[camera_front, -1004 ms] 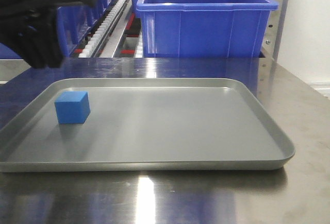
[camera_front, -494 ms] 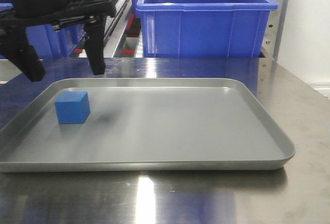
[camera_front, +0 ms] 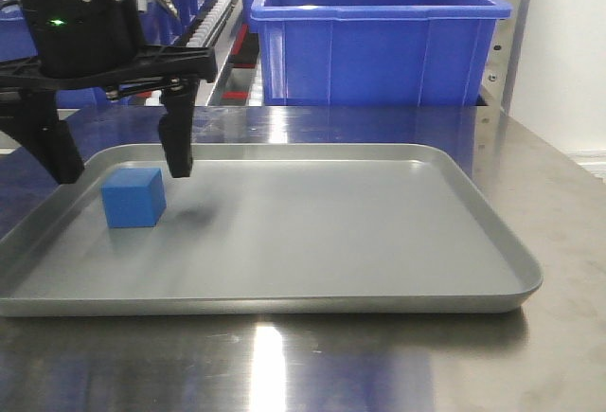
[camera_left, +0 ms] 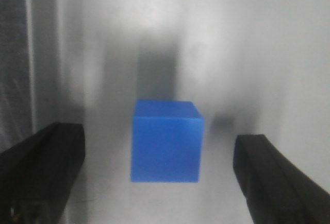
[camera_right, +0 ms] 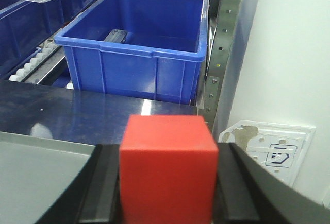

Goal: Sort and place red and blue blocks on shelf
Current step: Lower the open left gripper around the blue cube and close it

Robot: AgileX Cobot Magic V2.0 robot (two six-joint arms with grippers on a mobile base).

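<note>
The blue block (camera_front: 133, 197) sits on the left part of the grey tray (camera_front: 379, 303). My left gripper (camera_front: 117, 164) is open, its fingers spread wide just above the tray, one on each side of the block without touching it. In the left wrist view the blue block (camera_left: 166, 141) lies between the two black fingers (camera_left: 44, 172), with a gap on each side. My right gripper (camera_right: 168, 183) is shut on the red block (camera_right: 167, 167) and holds it above the steel tabletop near the tray's corner (camera_right: 31, 167). The right gripper is out of the front view.
The shelf stands behind the table, with white roller tracks (camera_front: 194, 47), a steel upright (camera_right: 223, 44) and large blue bins (camera_front: 374, 38). The nearest bin (camera_right: 135, 54) is open at the top. The steel tabletop (camera_front: 559, 204) surrounds the tray.
My left gripper has come down from the upper left, opened, and lowered until its fingers stand on either side of the blue block. The block has not moved.
</note>
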